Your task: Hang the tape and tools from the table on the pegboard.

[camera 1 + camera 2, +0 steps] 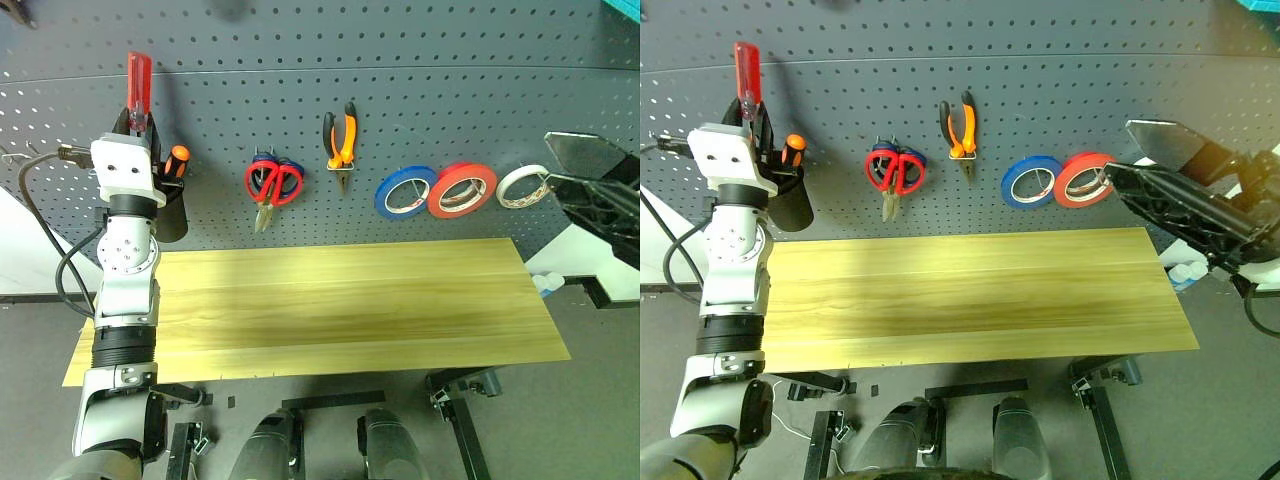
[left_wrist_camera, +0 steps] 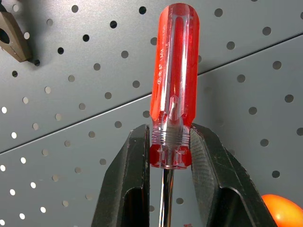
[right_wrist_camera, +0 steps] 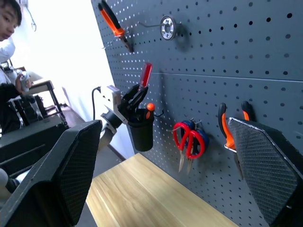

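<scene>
Left gripper (image 2: 168, 156) clamped on the red-handled screwdriver (image 2: 174, 85), handle up, raised over a black cup (image 1: 168, 205) on the pegboard (image 1: 420, 110); an orange-handled screwdriver (image 1: 176, 160) stands in it. Embossed lettering on the red handle, unreadable. Right gripper (image 3: 165, 175) spread wide, holding nothing, off the table's (image 1: 330, 300) right end. Hung: red scissors (image 1: 272, 186) over blue ones, two pliers (image 1: 340, 145), three rolls: blue (image 1: 405, 192), red tape (image 1: 462, 189), white (image 1: 522, 186). Tabletop bare edge to edge.

On the pegboard (image 1: 420, 90), pliers (image 1: 340, 140) hang centrally, red scissors (image 1: 272, 186) left of them, red tape (image 1: 462, 190) right; the red-handled screwdriver (image 1: 138, 88) stands upright far left.
</scene>
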Available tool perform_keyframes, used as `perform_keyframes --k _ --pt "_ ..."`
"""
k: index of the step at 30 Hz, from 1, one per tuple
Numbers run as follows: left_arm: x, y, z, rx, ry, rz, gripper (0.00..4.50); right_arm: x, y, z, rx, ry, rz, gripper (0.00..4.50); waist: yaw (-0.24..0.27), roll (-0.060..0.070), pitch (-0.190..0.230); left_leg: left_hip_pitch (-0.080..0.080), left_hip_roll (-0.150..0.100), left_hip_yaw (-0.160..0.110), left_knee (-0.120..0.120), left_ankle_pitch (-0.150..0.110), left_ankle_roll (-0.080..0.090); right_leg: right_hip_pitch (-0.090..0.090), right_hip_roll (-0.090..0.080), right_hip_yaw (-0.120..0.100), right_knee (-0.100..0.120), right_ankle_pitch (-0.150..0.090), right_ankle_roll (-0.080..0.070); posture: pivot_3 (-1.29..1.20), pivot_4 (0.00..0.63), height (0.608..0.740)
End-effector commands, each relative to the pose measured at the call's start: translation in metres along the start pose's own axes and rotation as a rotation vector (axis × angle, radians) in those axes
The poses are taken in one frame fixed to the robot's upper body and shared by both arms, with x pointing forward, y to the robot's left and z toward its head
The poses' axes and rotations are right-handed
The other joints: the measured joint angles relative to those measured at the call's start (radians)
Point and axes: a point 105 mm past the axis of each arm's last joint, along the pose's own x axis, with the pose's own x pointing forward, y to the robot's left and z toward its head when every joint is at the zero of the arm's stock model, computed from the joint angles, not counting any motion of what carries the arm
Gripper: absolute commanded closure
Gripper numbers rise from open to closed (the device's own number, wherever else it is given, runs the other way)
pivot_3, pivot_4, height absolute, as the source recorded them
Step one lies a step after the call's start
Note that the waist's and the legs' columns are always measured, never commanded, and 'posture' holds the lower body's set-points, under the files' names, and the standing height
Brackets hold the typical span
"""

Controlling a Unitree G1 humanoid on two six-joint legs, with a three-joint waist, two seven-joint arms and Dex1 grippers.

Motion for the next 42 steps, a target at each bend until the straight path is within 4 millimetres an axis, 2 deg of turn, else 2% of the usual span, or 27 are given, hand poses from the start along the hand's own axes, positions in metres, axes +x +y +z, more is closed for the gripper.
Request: perform_keyframes --k 1,13,16,21,29,36,42 --pt "0.004 0.010 0.014 0.013 -0.063 0.023 3.68 0.000 0.007 0.019 -0.044 -0.052 0.012 0.00 -0.001 0.001 0.003 0.000 0.000 0.000 0.000 0.000 0.000 0.000 0.000 0.000 0.000 0.000 0.000 -0.32 0.235 0.680" --pt "-0.001 0.010 0.011 0.015 -0.042 0.039 3.68 0.000 0.003 0.022 -0.050 -0.040 -0.001 0.00 -0.003 0.000 0.016 -0.001 0.000 0.001 0.000 0.000 0.000 -0.001 0.000 0.000 0.000 0.000 0.000 -0.32 0.239 0.680" --pt "-0.002 0.013 0.010 0.003 -0.036 0.063 2.66 0.001 0.003 0.021 -0.052 -0.031 -0.003 0.00 -0.003 0.000 0.016 -0.001 0.000 0.001 0.000 0.000 0.000 -0.001 0.000 0.000 0.000 0.000 0.000 -0.32 0.238 0.680" --pt "-0.002 0.007 0.010 0.013 -0.033 0.026 1.03 0.001 0.001 0.019 -0.053 -0.024 -0.009 0.00 -0.003 0.000 0.016 -0.001 0.000 0.001 0.000 0.000 0.000 -0.001 0.000 0.000 0.000 0.000 0.000 -0.32 0.237 0.680" --pt "-0.001 0.003 0.015 0.011 -0.041 0.012 1.03 0.001 0.000 0.013 -0.059 -0.004 -0.014 0.00 -0.001 0.000 0.016 -0.001 0.000 0.001 0.000 0.000 0.000 -0.001 0.000 0.000 0.000 0.000 0.000 -0.32 0.226 0.680" --pt "-0.001 -0.008 0.048 0.027 -0.130 -0.068 1.03 0.000 -0.001 0.015 -0.091 -0.015 -0.002 0.00 -0.001 0.000 0.016 -0.001 0.000 0.001 0.000 0.000 0.000 -0.001 0.000 0.000 0.000 0.000 0.000 -0.30 0.195 0.680" --pt "-0.005 -0.006 0.067 0.037 -0.167 -0.114 1.03 0.000 -0.005 0.015 -0.127 -0.029 0.005 0.00 -0.002 0.001 0.014 0.000 0.000 0.001 0.000 0.000 0.000 -0.001 0.001 0.000 0.000 0.000 0.000 -0.28 0.155 0.680"
